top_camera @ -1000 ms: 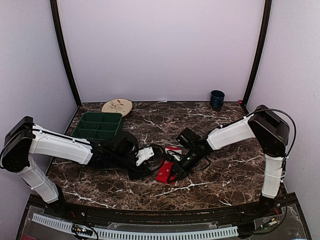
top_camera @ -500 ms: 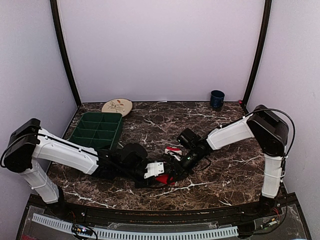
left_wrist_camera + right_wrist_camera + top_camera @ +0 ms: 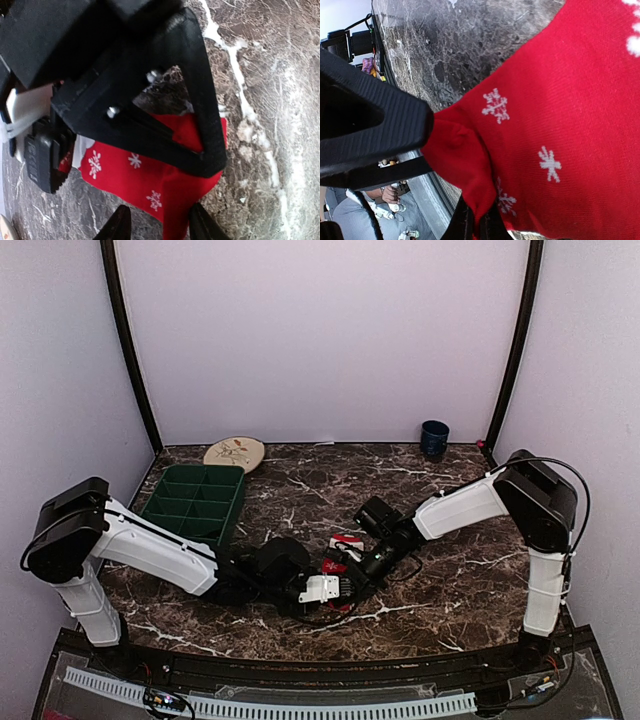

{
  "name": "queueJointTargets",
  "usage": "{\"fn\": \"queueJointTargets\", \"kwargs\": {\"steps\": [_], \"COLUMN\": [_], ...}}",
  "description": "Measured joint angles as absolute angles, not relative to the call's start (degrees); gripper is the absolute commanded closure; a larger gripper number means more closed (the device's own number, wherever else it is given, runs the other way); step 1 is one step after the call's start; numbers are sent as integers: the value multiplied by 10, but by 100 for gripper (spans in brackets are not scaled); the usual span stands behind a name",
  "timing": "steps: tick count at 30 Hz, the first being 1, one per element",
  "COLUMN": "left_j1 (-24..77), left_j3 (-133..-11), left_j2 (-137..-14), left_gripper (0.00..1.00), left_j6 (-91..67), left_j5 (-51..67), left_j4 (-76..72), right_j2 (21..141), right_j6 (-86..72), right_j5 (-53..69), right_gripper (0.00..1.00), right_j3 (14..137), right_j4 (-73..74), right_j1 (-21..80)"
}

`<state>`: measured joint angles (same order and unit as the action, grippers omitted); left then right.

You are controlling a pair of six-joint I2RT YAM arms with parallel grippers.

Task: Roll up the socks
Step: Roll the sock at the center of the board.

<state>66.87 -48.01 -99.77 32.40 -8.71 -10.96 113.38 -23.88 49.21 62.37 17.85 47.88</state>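
risks tugging the thin fold of the red sock point(image 3: 570, 110) out of the right pincer point(image 3: 472, 222), which pinches it low-centre on the desk point(image 3: 450, 580), or knocking into the left pincer point(image 3: 160, 227), spread with the sock's edge between its tips. against a second ago, finds the left pincer further right and lower, covering most of the sock.
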Motion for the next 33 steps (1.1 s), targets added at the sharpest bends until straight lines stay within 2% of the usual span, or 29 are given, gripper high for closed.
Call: {"fn": "queueJointTargets", "kwargs": {"steps": [5, 12, 18, 26, 27, 33], "left_j1": [670, 670, 670, 670, 670, 670], "left_j3": [-490, -506, -507, -521, -525, -542], "left_j2": [-1001, -1005, -1005, -1021, -1026, -1044], "left_gripper": [68, 68, 71, 71, 73, 99], "left_j6": [344, 360, 361, 360, 360, 357], "left_j5": [-87, -54, -34, -45, -50, -53], "left_j4": [-114, -76, -41, -31, -32, -30], "right_j2": [1134, 1134, 1134, 1134, 1134, 1134], "right_j6": [-239, -239, -239, -239, -239, -239], "right_j5": [495, 495, 496, 499, 500, 500], "right_gripper": [100, 100, 100, 100, 100, 100], "right_j3": [624, 626, 627, 627, 627, 627], "right_j4": [179, 181, 181, 182, 182, 182], "right_j1": [479, 477, 476, 476, 476, 476]}}
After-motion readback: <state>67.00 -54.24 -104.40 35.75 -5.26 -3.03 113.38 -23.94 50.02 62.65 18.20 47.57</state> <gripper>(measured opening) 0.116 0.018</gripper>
